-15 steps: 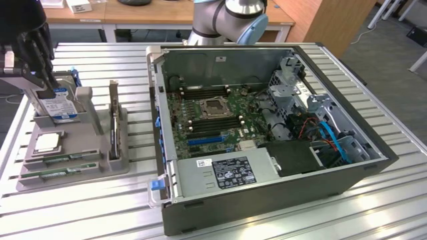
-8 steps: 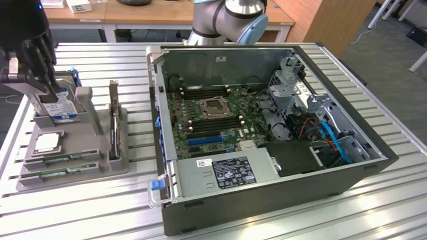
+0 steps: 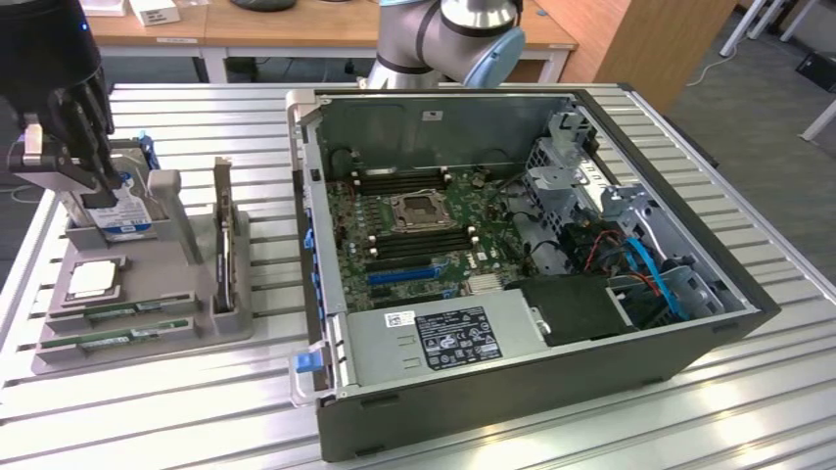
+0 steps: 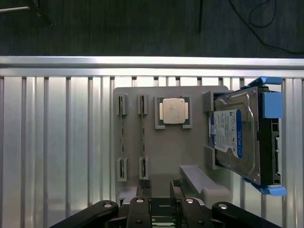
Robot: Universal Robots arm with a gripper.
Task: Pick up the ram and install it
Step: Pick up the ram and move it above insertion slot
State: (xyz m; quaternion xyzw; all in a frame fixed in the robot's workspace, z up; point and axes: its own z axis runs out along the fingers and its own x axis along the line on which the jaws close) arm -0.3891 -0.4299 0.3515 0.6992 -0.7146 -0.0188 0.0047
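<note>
As jaws sit slightly open, tool [image 4: 160, 191] holds nothing

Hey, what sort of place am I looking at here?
Probably a robotics lab set up for computer assembly: a robot arm stands behind an open computer case on a slatted metal table, with wooden desks beyond.

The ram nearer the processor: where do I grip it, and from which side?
Grip the ram mid-length, between the end clips of the holder, coming from straight above. It stands on edge, thin edge up, so the jaws should close across its flat faces.
</note>
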